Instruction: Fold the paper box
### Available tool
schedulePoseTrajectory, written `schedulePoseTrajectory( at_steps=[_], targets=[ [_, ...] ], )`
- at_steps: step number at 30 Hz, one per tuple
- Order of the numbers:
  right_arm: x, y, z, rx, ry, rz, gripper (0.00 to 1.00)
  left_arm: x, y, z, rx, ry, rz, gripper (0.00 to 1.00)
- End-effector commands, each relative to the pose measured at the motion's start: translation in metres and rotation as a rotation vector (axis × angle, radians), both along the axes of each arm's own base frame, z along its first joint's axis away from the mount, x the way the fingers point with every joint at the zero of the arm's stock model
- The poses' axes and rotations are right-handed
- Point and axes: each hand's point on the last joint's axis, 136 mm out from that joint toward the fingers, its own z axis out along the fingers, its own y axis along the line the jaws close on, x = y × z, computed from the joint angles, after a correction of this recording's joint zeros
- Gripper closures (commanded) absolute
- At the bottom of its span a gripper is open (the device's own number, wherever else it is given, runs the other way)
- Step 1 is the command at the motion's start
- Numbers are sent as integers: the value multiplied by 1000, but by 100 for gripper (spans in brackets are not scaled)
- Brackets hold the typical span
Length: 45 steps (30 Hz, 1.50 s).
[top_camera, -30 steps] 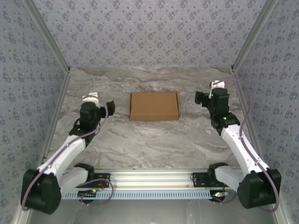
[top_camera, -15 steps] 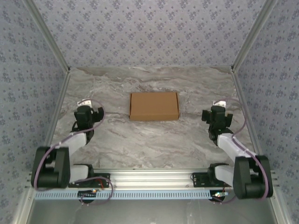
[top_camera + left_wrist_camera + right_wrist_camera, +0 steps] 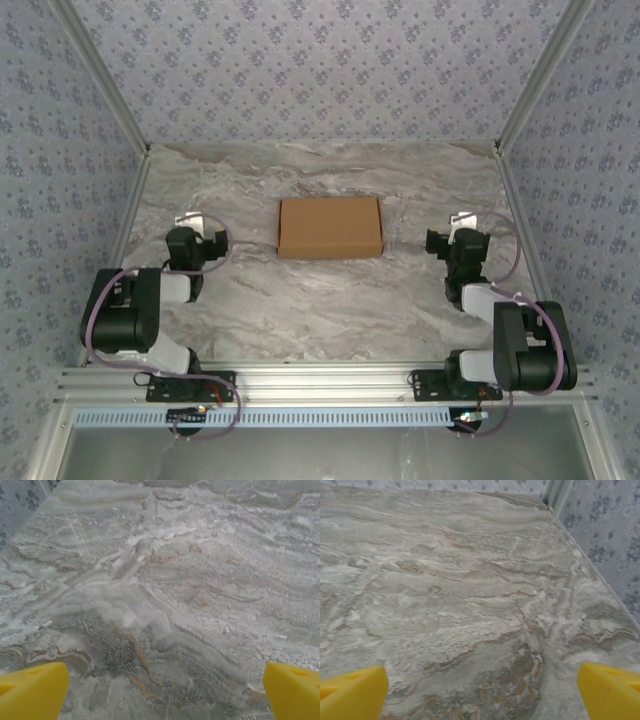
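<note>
Two grippers sit low over the marble table (image 3: 330, 310), one toward each side. On the left, the left gripper (image 3: 200, 243) hangs just above the surface, its yellow fingertips (image 3: 32, 690) spread wide with bare marble between them. In the middle, the paper box (image 3: 330, 227) lies flat as a closed brown rectangle, between the two grippers, slightly farther back and well apart from each. On the right, the right gripper (image 3: 455, 245) is equally wide, holding nothing, its fingertips (image 3: 610, 690) over bare marble near the right wall.
</note>
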Motion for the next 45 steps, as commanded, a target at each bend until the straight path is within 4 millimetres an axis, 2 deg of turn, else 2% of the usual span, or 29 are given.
schedulePoseTrajectory(
  at_steps=[1,4,7,10,45],
  targets=[
    [4,12,14,28,-89,70,1,9,-1,19,-11,-80,-22,1],
    [10,18,5,52,-106,106,1,10,0,18,-19,-72,-21,1],
    [19,17,-14,60,-61,107,1,10,0,18,-20,-69,-22,1],
    [28,15,-20,75,-7,97,1,9,0,18,-19,-70,-20,1],
    [28,15,-19,84,-12,102,1,9,0,18,-18,-69,-22,1]
  ],
)
